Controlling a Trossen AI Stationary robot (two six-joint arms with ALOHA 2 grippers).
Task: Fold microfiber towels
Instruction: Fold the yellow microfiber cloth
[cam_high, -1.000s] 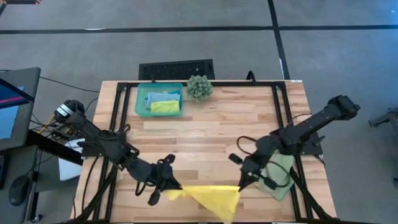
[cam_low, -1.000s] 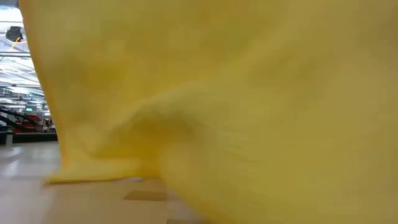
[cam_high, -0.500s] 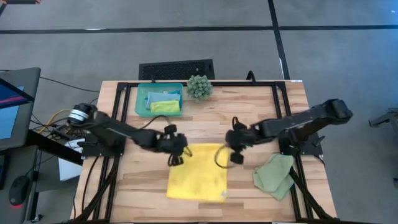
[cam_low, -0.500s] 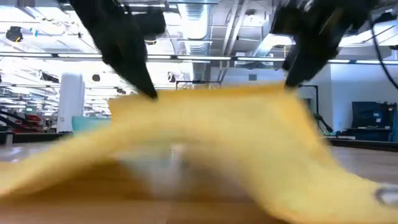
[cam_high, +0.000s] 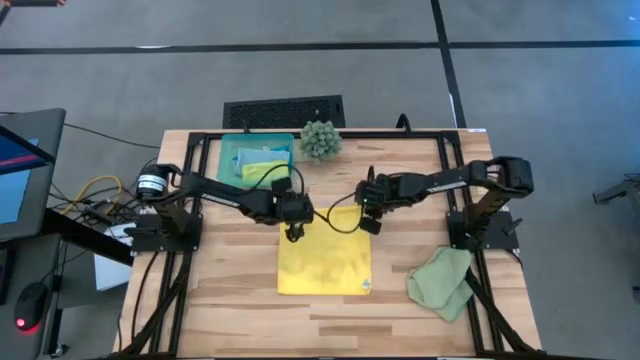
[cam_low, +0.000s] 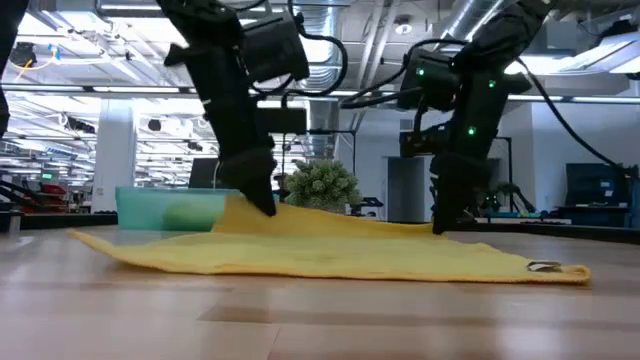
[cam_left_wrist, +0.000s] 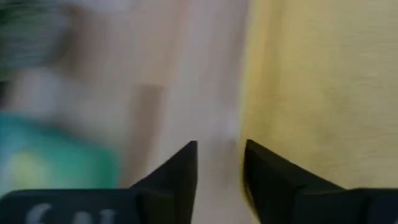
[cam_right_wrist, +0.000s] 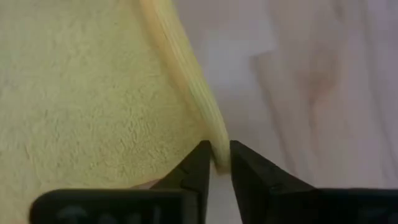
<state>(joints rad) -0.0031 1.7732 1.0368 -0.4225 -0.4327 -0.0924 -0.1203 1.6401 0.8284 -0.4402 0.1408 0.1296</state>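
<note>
- Nearest me, the yellow towel (cam_high: 323, 264) lies spread flat mid-table.
- Right of it, the sage towel (cam_high: 441, 280) sits crumpled.
- At its far-left corner, my left gripper (cam_high: 293, 230), jaws apart.
- At its far-right corner, my right gripper (cam_high: 364, 224) opens around the hem.
- Beyond it, the teal tray (cam_high: 228, 160).

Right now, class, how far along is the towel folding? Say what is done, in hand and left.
Done: the yellow towel lies spread flat on the table.
In hand: the left claw and right claw sit at its far corners.
Left: it is unfolded; the sage towel is crumpled; others wait in the teal tray.
</note>
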